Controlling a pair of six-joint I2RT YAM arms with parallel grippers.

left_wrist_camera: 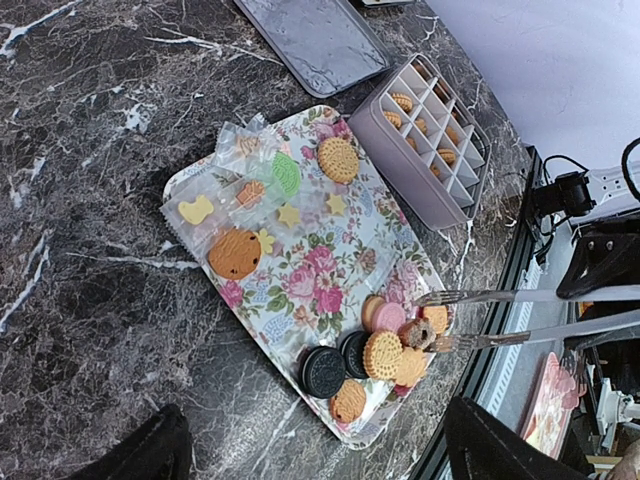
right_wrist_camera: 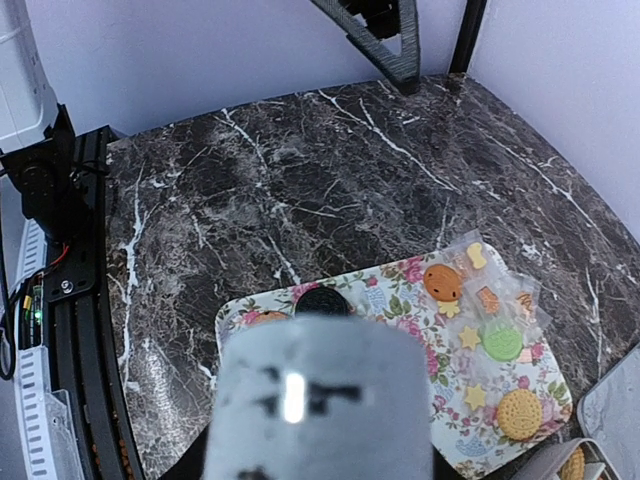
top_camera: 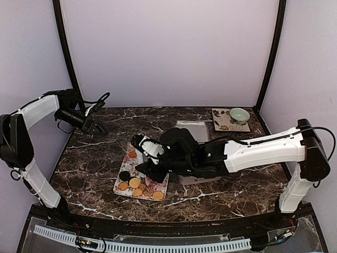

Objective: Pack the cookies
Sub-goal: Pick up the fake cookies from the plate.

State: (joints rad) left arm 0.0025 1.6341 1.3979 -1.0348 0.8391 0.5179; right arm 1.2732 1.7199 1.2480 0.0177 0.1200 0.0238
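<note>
Right claw (top_camera: 150, 167) hangs over the flowered tray (left_wrist_camera: 300, 290), pinching the metal tongs (left_wrist_camera: 520, 296) by their handle end. A blurred grey shape blocks its own camera, so the grip shows only from the left wrist view. The tongs' two blades stand apart, with their tips at the edge of the cookie heap; whether they touch a biscuit I cannot tell. Left claw (top_camera: 95, 125) is raised well to the left of the tray, its fingers (left_wrist_camera: 150, 450) spread wide with nothing between them.

The cookies (left_wrist_camera: 385, 350) lie mostly in a heap at the tray's near end: golden rounds, a pink one and two dark sandwich biscuits. At the tray's far end are a golden biscuit (left_wrist_camera: 338, 158), an orange one (left_wrist_camera: 234, 253) and clear packets (left_wrist_camera: 235, 185) holding small yellow and green shapes. Just beside the tray's right edge stands a grey divided box (left_wrist_camera: 425, 135), with cookies in several compartments. Beyond the tray's far end lies a flat grey lid (left_wrist_camera: 310, 40). Farther off to the tray's right, a green bowl (top_camera: 239, 115) sits on a small mat (top_camera: 224, 124). Everything rests on the dark marble surface (top_camera: 95, 158).
</note>
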